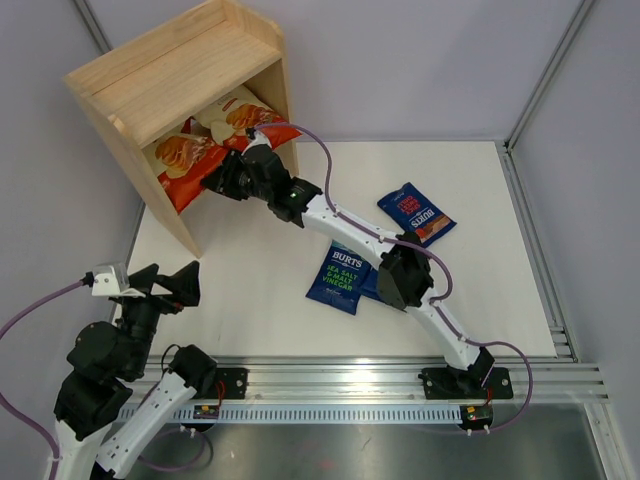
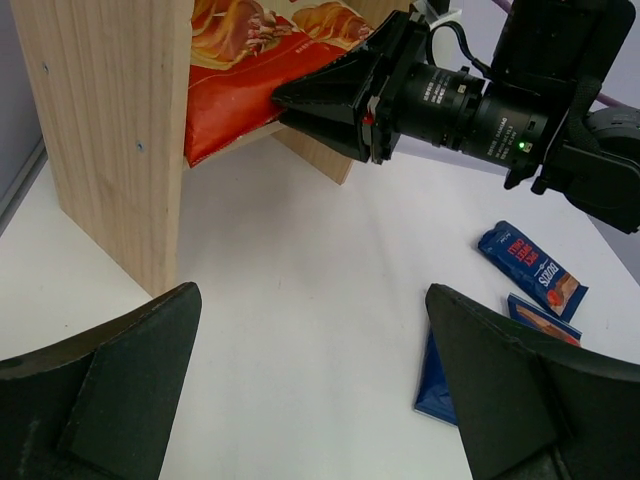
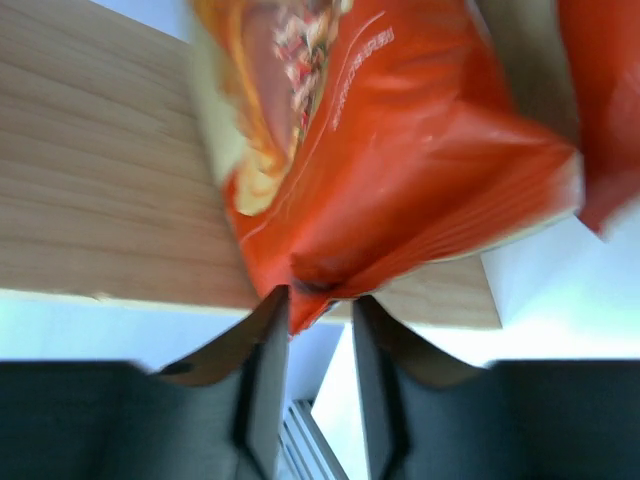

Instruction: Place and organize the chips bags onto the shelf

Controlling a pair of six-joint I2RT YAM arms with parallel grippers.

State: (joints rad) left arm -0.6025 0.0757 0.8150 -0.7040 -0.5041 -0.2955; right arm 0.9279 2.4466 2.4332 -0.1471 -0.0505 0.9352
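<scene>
The wooden shelf (image 1: 170,70) stands at the far left. Two cream-and-red Cassava chips bags lie on its lower board, one on the left (image 1: 180,160) and one on the right (image 1: 245,118). My right gripper (image 1: 215,182) reaches to the shelf's front edge. In the right wrist view it (image 3: 320,300) is opening at the red bottom corner of the left bag (image 3: 400,170). Three dark blue Burts bags lie on the table: a green-lettered one (image 1: 340,278), a red-accented one (image 1: 417,214), and a third (image 1: 372,288) mostly hidden under the right arm. My left gripper (image 2: 310,390) hangs open and empty near the table's front left.
The shelf's side panel (image 2: 110,130) stands close ahead and left of the left gripper. The right arm (image 1: 400,270) stretches diagonally over the table's middle, above the Burts bags. An aluminium rail (image 1: 400,380) runs along the near edge, and frame posts stand at the far corners.
</scene>
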